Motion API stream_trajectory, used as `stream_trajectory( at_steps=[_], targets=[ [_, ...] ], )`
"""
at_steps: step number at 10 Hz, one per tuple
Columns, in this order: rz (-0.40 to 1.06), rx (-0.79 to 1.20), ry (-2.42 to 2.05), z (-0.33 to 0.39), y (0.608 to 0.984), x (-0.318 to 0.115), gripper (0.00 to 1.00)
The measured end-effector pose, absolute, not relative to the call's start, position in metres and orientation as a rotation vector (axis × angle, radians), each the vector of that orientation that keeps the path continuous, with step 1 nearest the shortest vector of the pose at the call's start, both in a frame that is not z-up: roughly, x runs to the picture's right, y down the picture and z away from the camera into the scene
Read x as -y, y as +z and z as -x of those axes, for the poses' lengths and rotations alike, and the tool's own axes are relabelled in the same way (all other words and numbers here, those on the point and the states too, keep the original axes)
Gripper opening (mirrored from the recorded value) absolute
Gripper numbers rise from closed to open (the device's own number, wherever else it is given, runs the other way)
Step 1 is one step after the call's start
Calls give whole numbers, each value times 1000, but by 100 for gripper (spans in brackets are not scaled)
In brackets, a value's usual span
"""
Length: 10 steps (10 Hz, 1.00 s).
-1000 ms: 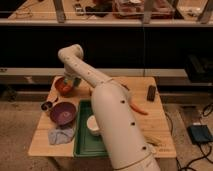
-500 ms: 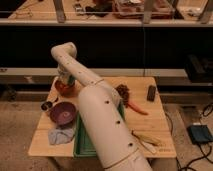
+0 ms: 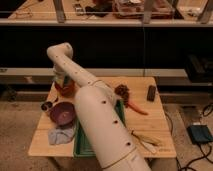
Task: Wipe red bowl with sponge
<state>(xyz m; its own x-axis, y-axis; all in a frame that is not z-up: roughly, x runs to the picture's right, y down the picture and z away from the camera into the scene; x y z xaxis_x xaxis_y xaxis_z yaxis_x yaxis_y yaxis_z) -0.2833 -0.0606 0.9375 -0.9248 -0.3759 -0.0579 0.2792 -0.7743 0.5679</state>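
Arm shifted slightly over the green tray (image 3: 79,146) over the last second, hiding the white bowl inside. The pincer (image 3: 61,82) hangs at the surface's (image 3: 155,130) far left corner, against a red object (image 3: 66,90); its grip cannot be told. The red bowl (image 3: 62,114) sits near the pincer on the camera side, with a blue cloth (image 3: 60,135) just in front of the bowl.
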Motion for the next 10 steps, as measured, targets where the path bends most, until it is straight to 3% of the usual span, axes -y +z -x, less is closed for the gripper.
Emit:
stream_trajectory(
  at_steps=[5,10],
  targets=[
    [-264,848,-2685,280,924,25,0],
    [-208,824,-2548,214,940,38,0]
  ],
)
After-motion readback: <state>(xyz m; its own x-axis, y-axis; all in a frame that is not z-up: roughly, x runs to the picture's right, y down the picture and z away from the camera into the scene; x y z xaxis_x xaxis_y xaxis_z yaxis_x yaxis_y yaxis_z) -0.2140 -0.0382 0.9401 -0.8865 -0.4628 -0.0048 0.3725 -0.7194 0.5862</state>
